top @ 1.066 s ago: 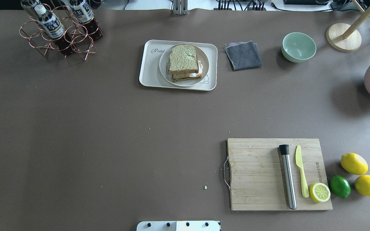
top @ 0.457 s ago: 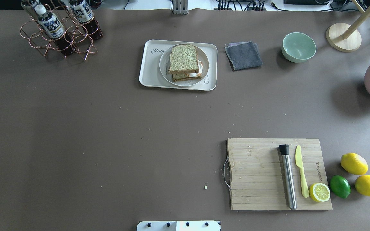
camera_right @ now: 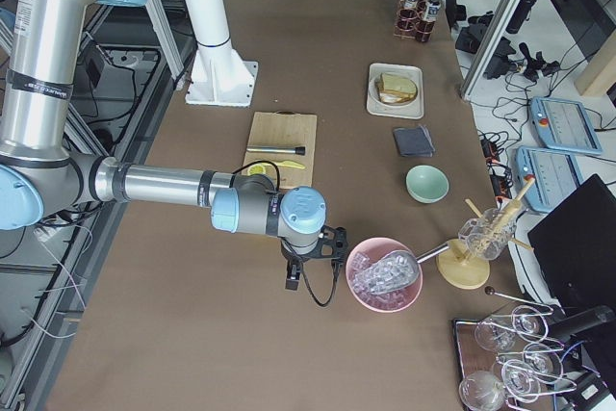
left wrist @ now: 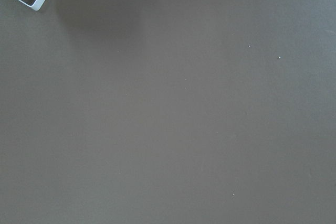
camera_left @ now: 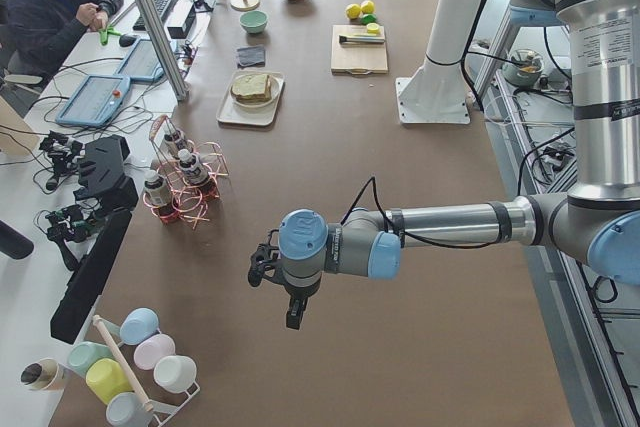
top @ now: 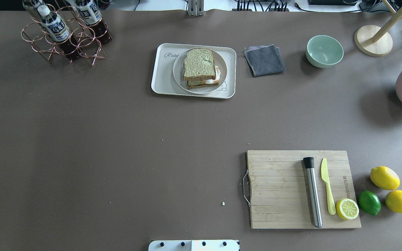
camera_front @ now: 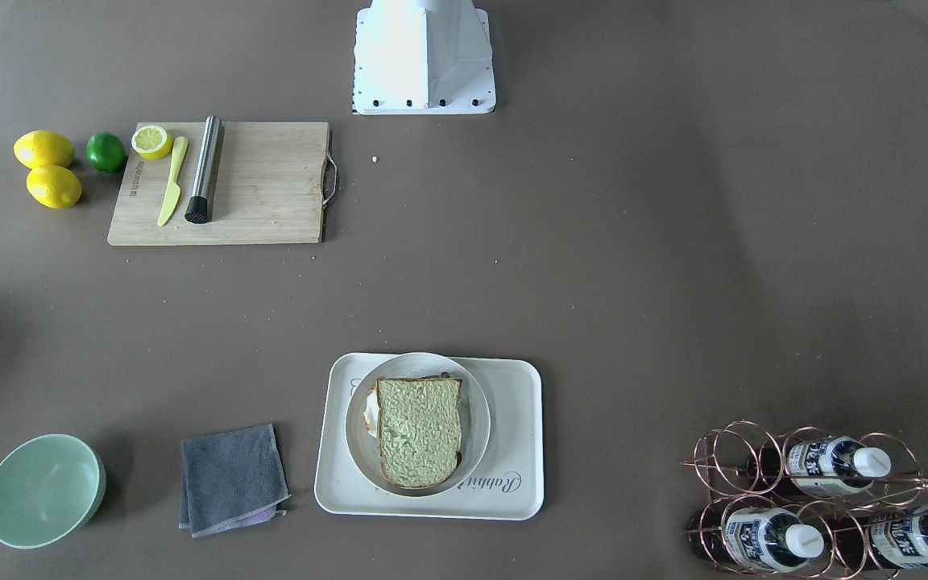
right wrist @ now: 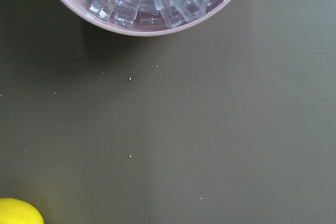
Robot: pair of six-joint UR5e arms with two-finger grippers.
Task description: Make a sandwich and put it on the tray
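The sandwich [top: 199, 64], two greenish-tan bread slices with white egg showing at its edge, lies on a round white plate [top: 223, 74]. The plate sits on the cream tray [top: 161, 78] at the table's far middle. The sandwich [camera_front: 418, 431] and the tray [camera_front: 516, 419] also show in the front-facing view. My left gripper [camera_left: 293, 315] hangs over bare table far off at the left end; I cannot tell if it is open. My right gripper [camera_right: 292, 278] hangs beside the pink ice bowl [camera_right: 383, 275] at the right end; I cannot tell its state.
A wooden cutting board [top: 277, 190] carries a steel muddler [top: 313, 191], a yellow knife [top: 327, 184] and a half lemon [top: 347, 208]. Lemons [top: 384, 177] and a lime [top: 369, 202] lie beside it. A grey cloth [top: 264, 60], a green bowl [top: 324, 51] and a bottle rack [top: 65, 33] stand at the back.
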